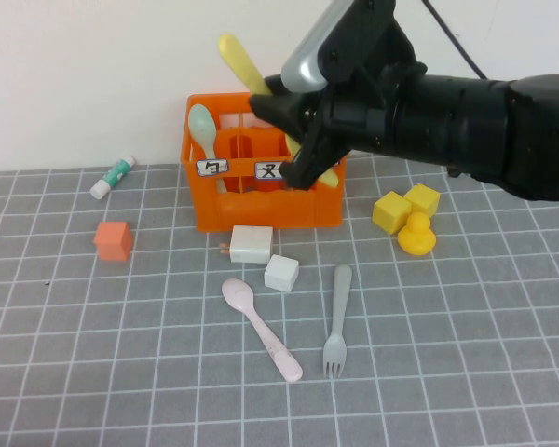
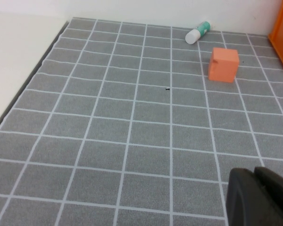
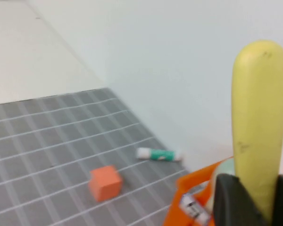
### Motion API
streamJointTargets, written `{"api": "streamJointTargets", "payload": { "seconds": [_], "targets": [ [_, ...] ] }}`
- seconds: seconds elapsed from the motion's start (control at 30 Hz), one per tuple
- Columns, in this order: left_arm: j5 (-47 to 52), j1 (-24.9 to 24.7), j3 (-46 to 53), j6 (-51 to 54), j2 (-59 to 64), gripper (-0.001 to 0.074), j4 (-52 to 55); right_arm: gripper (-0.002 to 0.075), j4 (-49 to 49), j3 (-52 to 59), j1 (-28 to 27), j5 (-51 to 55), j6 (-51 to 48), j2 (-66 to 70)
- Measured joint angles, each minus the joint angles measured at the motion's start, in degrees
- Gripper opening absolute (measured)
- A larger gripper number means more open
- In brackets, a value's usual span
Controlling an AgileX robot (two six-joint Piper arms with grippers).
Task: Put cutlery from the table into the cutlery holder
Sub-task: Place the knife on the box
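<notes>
Reaching in from the right edge of the high view, the right arm's thick black forearm slopes toward the upper centre of the frame, and the right gripper (image 1: 293,126) hangs over the cutlery holder (image 1: 261,209) with its fingers clamped on the yellow knife (image 1: 242,63); the knife tilts, its rounded upper end pointing to the upper left above the gripper and its lower end showing by the crate's right-hand compartments. The left gripper (image 2: 269,200) shows only in the left wrist view, as a dark shape at the lower right corner over bare tiles, with its fingers closed on nothing. The table (image 1: 466,354) fills the lower two thirds of the high view. The cutlery holder stands at upper centre against the back wall, and the mint-green spoon (image 1: 203,126) stands bowl-up in its left compartment. In front of the crate, at lower centre, the pink spoon (image 1: 259,326) lies aslant and the grey fork (image 1: 338,317) lies just right of it, tines toward the bottom edge, the two apart.
</notes>
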Motion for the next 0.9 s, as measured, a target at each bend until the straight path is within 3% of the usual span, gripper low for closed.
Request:
{"api": "streamJointTargets", "payload": {
  "seconds": [0.13,0.23,0.47,0.6,0.73,0.9],
  "targets": [
    [0.0,0.0,0.0,0.0,0.0,-0.0001,0.0,0.0154,-15.3,0.0,0.0,3.6,15.1,0.0],
    [0.0,0.0,0.0,0.0,0.0,-0.0001,0.0,0.0154,-29.7,0.0,0.0,3.3,32.0,0.0],
    [0.0,0.0,0.0,0.0,0.0,-0.0001,0.0,0.0154,-73.1,0.0,0.0,-10.0,98.8,0.0],
    [0.0,0.0,0.0,0.0,0.0,-0.0001,0.0,0.0154,-90.7,0.1,0.0,-22.8,121.6,0.9],
    [0.0,0.0,0.0,0.0,0.0,-0.0001,0.0,0.0154,-105.1,1.0,-0.1,-41.8,132.8,3.4],
    [0.0,0.0,0.0,0.1,0.0,-0.0001,0.0,0.0154,-113.8,1.1,-0.1,-61.0,134.6,7.9]
  ]
}}
